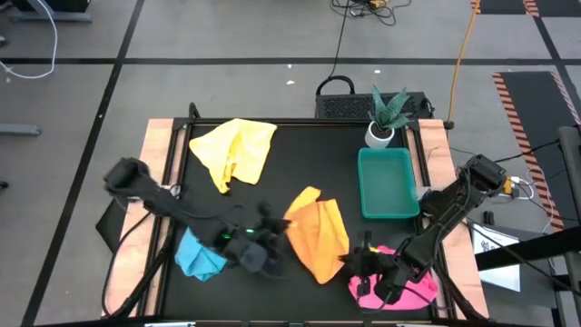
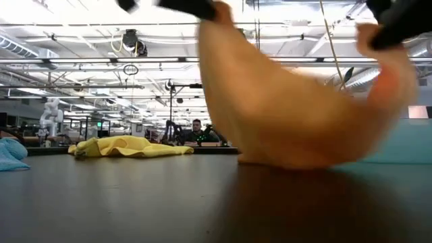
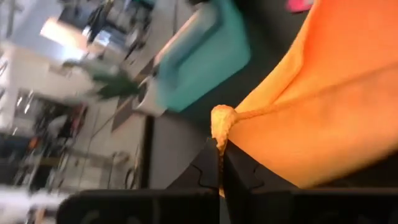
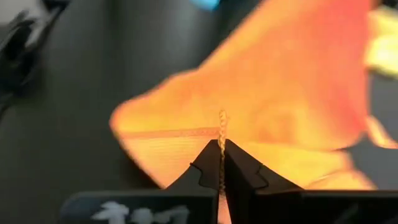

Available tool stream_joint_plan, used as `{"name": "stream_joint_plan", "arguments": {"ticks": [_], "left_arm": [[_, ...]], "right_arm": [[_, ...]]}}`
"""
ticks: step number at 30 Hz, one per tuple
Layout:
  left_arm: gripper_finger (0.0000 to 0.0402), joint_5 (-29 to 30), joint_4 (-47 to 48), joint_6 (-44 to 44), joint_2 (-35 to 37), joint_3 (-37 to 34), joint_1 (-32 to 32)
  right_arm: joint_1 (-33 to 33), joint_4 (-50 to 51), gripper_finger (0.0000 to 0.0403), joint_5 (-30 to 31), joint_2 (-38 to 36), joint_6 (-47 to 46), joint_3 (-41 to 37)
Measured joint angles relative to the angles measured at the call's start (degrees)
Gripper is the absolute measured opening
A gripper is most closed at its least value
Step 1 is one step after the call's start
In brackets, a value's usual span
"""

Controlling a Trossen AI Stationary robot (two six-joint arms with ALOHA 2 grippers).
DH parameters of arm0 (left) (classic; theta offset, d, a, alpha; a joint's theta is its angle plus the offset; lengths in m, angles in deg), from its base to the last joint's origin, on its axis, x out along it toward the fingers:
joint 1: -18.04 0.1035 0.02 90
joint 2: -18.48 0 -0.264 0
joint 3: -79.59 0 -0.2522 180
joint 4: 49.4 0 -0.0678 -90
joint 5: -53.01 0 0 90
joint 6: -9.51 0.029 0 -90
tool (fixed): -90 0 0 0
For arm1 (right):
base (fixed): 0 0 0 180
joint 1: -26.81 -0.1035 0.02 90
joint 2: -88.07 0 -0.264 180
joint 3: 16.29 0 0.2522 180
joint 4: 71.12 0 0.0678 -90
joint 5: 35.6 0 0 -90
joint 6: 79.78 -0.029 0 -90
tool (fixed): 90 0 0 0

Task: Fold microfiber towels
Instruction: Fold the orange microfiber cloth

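Both pincers clamped on the orange-yellow towel (image 1: pixel 318 238)

I had the left pincer (image 3: pixel 221 163) and right pincer (image 4: pixel 221 158) each pinching an edge, the towel near the surface (image 1: pixel 300 163) middle, near edge.

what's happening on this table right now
Both robot arms have pinched the orange-yellow towel near the front of the table. The left hand is shut on one edge, the right hand on another, and the low view shows the cloth lifted between them, its middle sagging onto the table. A second yellow towel, a blue towel and a pink towel lie crumpled and unfolded. The green tray holds nothing.
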State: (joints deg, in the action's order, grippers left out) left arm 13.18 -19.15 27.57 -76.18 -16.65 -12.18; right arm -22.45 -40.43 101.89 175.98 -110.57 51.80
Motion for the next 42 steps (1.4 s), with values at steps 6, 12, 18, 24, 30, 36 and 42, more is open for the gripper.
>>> {"name": "stream_joint_plan", "arguments": {"ticks": [6,12,18,24,30,36,42], "left_arm": [[0.0002,3.97,23.60,-24.25,7.95,-0.02,-8.29],[0.0001,11.72,28.03,-37.56,8.18,-0.15,-18.26],[0.0002,33.69,26.11,-43.34,10.26,-0.13,-26.17],[0.0002,36.38,37.06,-56.48,12.66,-0.13,-24.32],[0.0003,35.87,44.79,-66.83,12.60,-4.51,-13.90],[0.0002,39.91,44.94,-62.05,12.65,-6.40,-4.98],[0.0003,40.04,43.44,-66.14,13.03,-12.10,0.13]], "right_arm": [[-3.41,1.56,0.0001,10.67,-2.97,-0.05,0.00],[-5.82,-7.92,0.0000,11.16,-4.24,7.49,0.00],[-7.75,-26.94,0.0000,11.09,-6.84,28.24,0.00],[-4.84,-21.27,0.0000,21.88,-10.49,28.26,0.00],[1.90,-14.65,0.0000,30.65,-11.98,28.32,0.00],[6.20,-15.94,0.0000,42.51,-13.83,36.96,0.00],[6.45,-15.31,0.0000,24.51,-12.49,31.19,0.02]]}}
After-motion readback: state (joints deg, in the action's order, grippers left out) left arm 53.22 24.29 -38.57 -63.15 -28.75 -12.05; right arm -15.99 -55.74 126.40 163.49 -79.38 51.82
